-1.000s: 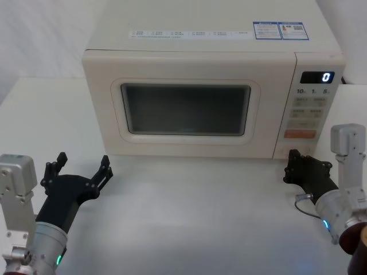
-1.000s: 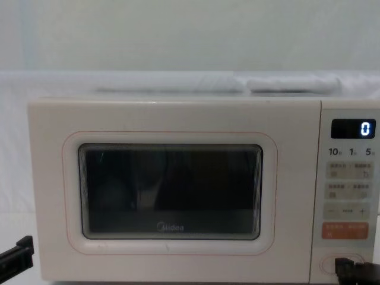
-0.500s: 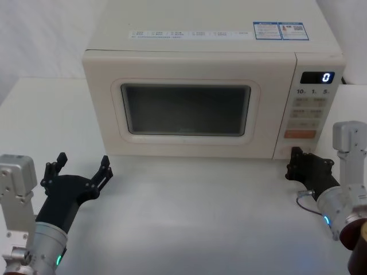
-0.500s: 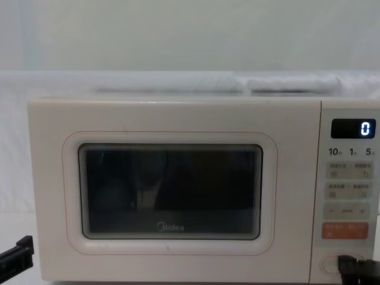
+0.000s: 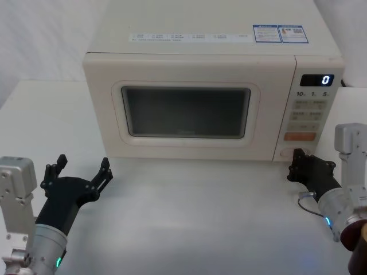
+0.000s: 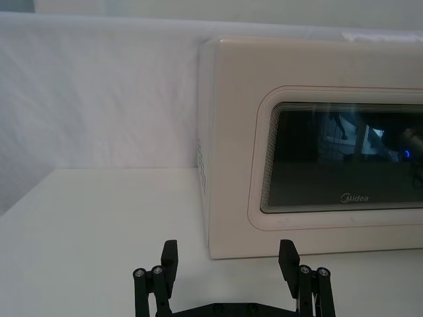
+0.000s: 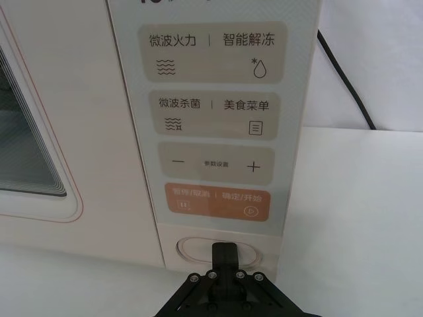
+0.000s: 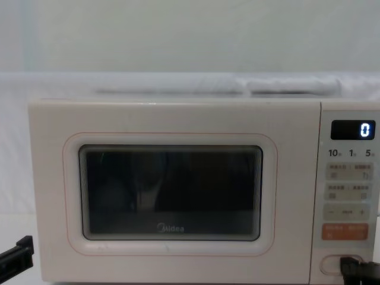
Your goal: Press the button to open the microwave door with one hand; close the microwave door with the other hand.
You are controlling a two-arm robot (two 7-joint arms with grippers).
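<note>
The cream microwave door (image 5: 183, 112) with its dark window is shut, flush with the control panel; it also shows as the door (image 8: 172, 190) in the chest view. The wide cream button (image 7: 192, 249) sits below the orange key (image 7: 218, 201) at the panel's bottom. My right gripper (image 7: 225, 251) is shut, its joined tip resting against the middle of the button. From the chest the right gripper (image 8: 351, 268) covers the right part of the button (image 8: 331, 264). My left gripper (image 5: 80, 170) hovers open over the table in front of the door's left corner, apart from it.
The microwave (image 5: 206, 40) fills the back of the white table (image 5: 195, 217). A black power cord (image 7: 344, 79) runs down behind its right side. A white wall stands behind.
My right gripper has edged forward onto the button. The door stays shut and the left gripper has not moved.
</note>
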